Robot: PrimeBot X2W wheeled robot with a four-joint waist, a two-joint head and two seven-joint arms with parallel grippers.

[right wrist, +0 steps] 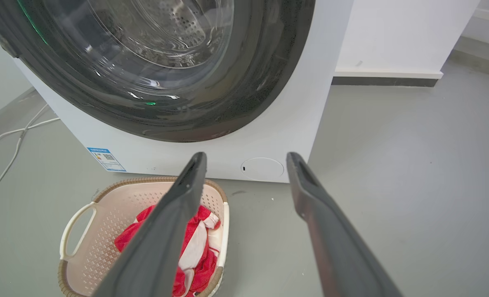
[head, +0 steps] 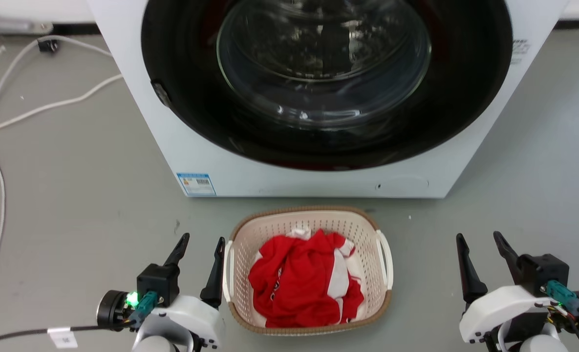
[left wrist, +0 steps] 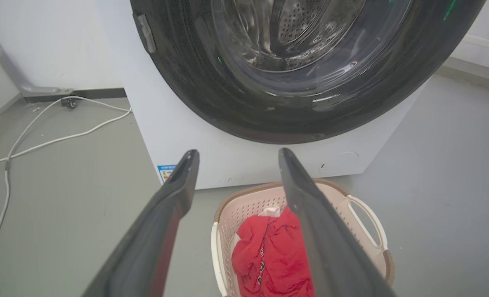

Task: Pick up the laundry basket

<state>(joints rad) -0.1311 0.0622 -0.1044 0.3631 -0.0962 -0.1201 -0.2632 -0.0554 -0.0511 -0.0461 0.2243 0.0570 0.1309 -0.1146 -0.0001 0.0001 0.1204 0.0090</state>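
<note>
**Head view, read left to right.** White cables [head: 6,98] trail across the grey floor [head: 74,205] at far left. The left gripper [head: 203,239] hovers with its two long dark fingers spread apart and nothing between them. Its inner finger [head: 215,276] lies just beside the left white handle [head: 228,274] of the beige perforated plastic laundry basket [head: 299,210], which is rounded-rectangular with a brown woven-look rim. Whether finger and handle touch cannot be told.

The basket sits on the floor at centre, just before the white front-loading washing machine [head: 318,183]. It holds a crumpled red-and-white garment [head: 304,283]. The line joining its two handles runs left to right, square to both pairs of fingers, which point toward the machine.

The right white handle [head: 386,259] faces the right gripper [head: 479,236], which is likewise spread and empty and stands well apart from it. The left arm is therefore the nearer.

**Wrist views.** From the left wrist, the basket [left wrist: 244,206] lies below and to the right of the fingers. From the right wrist, the basket [right wrist: 104,222] lies below and to the left.

Lifting probably calls for each gripper to close inward and downward on its own handle, with the right travelling farther.
</note>
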